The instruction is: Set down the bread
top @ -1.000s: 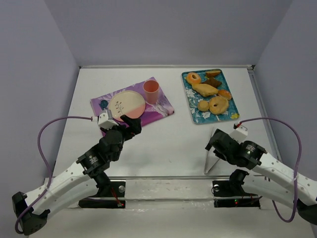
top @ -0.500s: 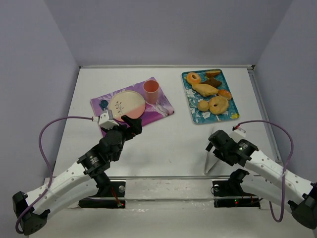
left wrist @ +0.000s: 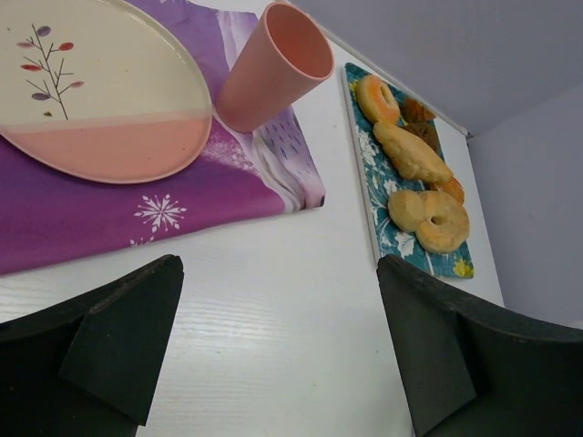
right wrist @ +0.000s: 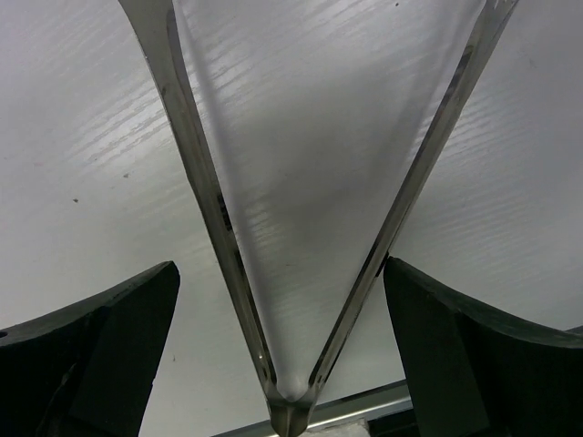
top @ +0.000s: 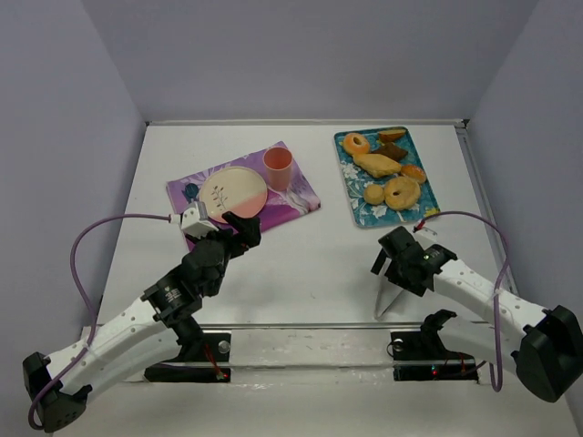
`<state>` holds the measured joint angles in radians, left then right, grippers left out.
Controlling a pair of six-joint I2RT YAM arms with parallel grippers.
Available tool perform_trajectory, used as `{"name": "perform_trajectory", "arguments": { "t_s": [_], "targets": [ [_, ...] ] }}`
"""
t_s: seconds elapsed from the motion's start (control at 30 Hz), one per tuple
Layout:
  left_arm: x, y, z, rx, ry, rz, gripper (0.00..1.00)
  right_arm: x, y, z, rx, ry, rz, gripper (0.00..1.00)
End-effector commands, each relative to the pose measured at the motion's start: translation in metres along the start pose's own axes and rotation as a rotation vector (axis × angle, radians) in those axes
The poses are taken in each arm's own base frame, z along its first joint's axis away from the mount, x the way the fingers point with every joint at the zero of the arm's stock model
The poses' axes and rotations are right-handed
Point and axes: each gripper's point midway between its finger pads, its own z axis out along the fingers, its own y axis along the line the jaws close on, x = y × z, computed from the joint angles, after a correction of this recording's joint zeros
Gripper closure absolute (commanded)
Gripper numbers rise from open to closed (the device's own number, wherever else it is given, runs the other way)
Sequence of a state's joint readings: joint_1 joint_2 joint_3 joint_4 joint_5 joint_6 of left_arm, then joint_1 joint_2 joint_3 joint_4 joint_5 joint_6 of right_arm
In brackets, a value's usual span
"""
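Right wrist view: right gripper [right wrist: 281, 264] spread wide, clasping nothing, straddling metal tongs [right wrist: 196, 173] flat on the table [right wrist: 82, 137], hinge end nearest the camera, neither arm touching a finger. From above, low near the table's front edge, right of middle. Further left, left gripper [left wrist: 278, 264] likewise gaping and empty, hovering by the near edge of a purple mat [left wrist: 109, 218] bearing a plate [left wrist: 100, 100] and a pink cup [left wrist: 269, 68]. In the far right corner, bread [top: 378, 165] heaped on a blue flowered tray [top: 360, 214], well apart from both grippers.
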<state>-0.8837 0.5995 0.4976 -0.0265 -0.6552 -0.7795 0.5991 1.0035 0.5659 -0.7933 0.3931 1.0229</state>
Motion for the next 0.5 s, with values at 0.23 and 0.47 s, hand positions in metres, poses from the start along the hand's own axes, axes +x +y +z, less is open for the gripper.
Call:
{"name": "perform_trajectory", "arguments": {
  "t_s": [0.23,0.47],
  "targets": [
    [-0.019,0.011,-0.001,-0.047,-0.103,-0.045,0.01,-0.011,0.006,0.008,-0.011,0.027,0.012,0.0],
    [-0.025,0.017,-0.004,-0.067,-0.123,-0.04,0.01,-0.008,0.007,0.017,0.015,0.11,-0.051,0.0]
  ]
}}
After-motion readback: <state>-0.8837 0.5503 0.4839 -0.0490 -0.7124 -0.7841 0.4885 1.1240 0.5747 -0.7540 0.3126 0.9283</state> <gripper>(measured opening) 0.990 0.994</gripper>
